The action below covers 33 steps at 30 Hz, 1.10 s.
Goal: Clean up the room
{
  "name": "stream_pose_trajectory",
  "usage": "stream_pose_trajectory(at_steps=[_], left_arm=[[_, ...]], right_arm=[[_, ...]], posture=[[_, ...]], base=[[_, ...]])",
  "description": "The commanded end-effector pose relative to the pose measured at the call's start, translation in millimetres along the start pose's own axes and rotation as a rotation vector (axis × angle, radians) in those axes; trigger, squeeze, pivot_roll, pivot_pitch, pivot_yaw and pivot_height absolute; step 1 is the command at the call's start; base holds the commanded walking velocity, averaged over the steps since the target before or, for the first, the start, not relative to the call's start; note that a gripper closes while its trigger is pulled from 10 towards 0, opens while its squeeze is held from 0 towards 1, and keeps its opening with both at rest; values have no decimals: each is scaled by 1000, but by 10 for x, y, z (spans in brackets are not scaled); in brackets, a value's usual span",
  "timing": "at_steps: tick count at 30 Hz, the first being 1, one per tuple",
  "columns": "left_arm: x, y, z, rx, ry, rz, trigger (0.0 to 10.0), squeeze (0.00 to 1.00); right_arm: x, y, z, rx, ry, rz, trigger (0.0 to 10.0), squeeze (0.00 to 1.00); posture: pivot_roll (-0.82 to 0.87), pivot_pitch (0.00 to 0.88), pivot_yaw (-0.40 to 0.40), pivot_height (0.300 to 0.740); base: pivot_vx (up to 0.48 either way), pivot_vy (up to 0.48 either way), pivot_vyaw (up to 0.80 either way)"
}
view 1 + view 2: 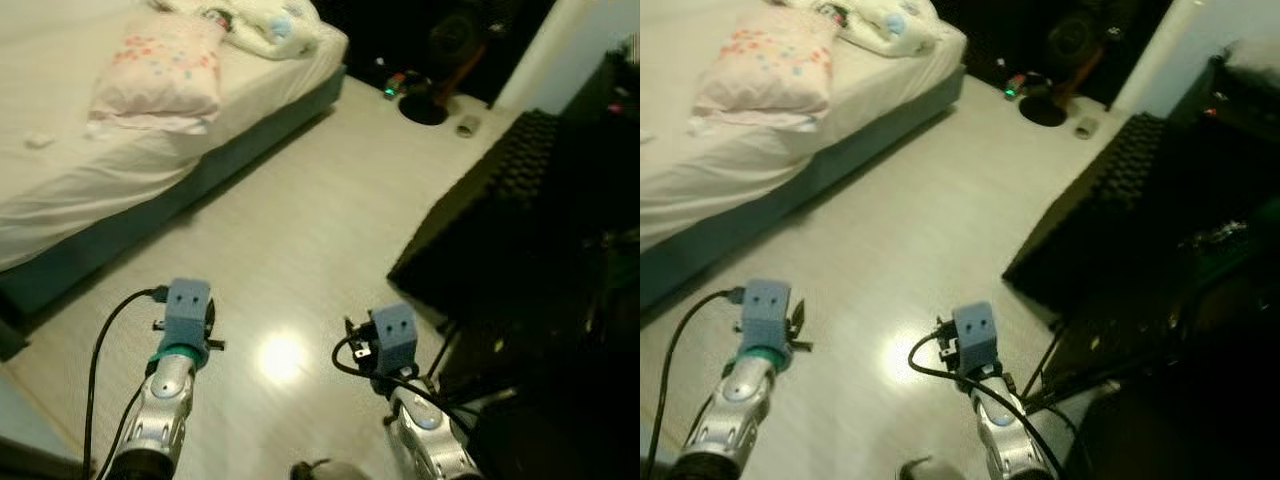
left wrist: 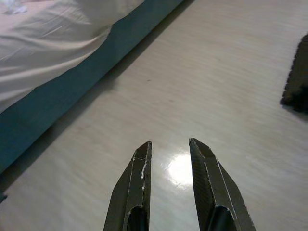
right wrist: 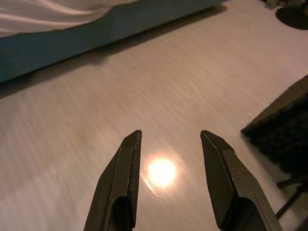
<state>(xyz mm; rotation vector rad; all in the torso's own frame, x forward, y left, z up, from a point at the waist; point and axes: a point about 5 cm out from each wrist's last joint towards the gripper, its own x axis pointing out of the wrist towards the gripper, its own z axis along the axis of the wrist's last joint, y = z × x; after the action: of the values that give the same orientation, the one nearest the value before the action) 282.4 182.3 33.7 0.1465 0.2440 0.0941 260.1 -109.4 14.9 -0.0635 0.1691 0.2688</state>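
Nearest, the left gripper [image 2: 168,159] and right gripper [image 3: 168,163] hung over bare floor [image 1: 300,230], fingers parted and holding nothing. Farther off, the bed [image 1: 150,150] carried a pillow [image 1: 160,70] and a rumpled blanket [image 1: 265,25] — small clutter [image 1: 468,125] lay beyond. The tidying looked barely begun.

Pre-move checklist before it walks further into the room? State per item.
1. Left end effector open and empty: ok.
2. Right end effector open and empty: ok.
3. Floor directly ahead free of obstacles: ok.
4. Clearance to the dark foam panel on the robot's right: not ok, it lies close beside the right arm.
5. Clearance to the bed on the left: ok.
6. Small items on the floor at the far end identified: cannot tell, too small and dark.
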Motion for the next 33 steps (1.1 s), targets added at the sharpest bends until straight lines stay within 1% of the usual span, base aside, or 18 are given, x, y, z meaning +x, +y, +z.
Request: stream_pose_trajectory(at_steps=[1,3,14,33], left_arm=[[-17,-38,-45,10,15,-11,10000,0],[-15,-44,-41,9,13,-12,10000,0],[-12,-49,-40,8,12,-12,10000,0],[-1,-45,-39,15,10,-14,10000,0]], right_arm=[[-4,-26,-3,-3,0,-14,10000,0],[-5,-25,-6,1,2,-11,10000,0],[-5,-21,-10,-2,5,-5,10000,0],[0,-19,-5,-11,1,-8,10000,0]], posture=[[-18,31,-36,740],[-19,31,-37,740],[-17,31,-38,740],[-19,30,-34,740]], base=[[469,0,0],[469,0,0],[469,0,-766],[463,0,0]])
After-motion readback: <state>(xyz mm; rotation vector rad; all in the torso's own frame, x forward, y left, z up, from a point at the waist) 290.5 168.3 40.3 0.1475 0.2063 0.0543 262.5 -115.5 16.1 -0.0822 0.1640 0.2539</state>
